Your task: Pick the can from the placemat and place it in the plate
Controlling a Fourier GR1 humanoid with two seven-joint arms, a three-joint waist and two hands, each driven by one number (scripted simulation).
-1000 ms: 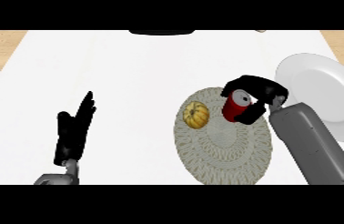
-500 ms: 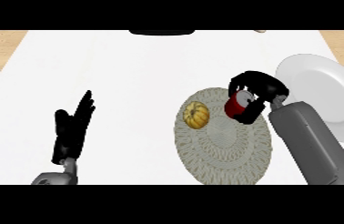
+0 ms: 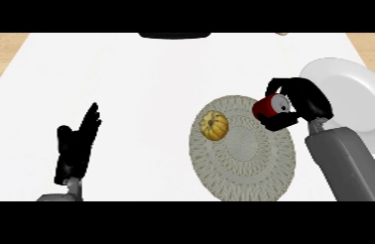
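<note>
The right hand (image 3: 299,100) curls its fingers and thumb around the red can (image 3: 268,108), which sits at the hand's nine o'clock side, above the round placemat's (image 3: 242,153) one o'clock edge, near the white plate (image 3: 344,91). A small yellow pumpkin (image 3: 215,125) lies on the placemat at ten o'clock. The left hand (image 3: 77,144) rests open, fingers straight, at the view's eight o'clock.

Bright even light, white counter (image 3: 147,79) nearly shadowless, no glare, no blur

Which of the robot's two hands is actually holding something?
The right hand, beside the white plate: its fingers curl round the red can at the placemat's edge. The left hand rests open, holding nothing.
</note>
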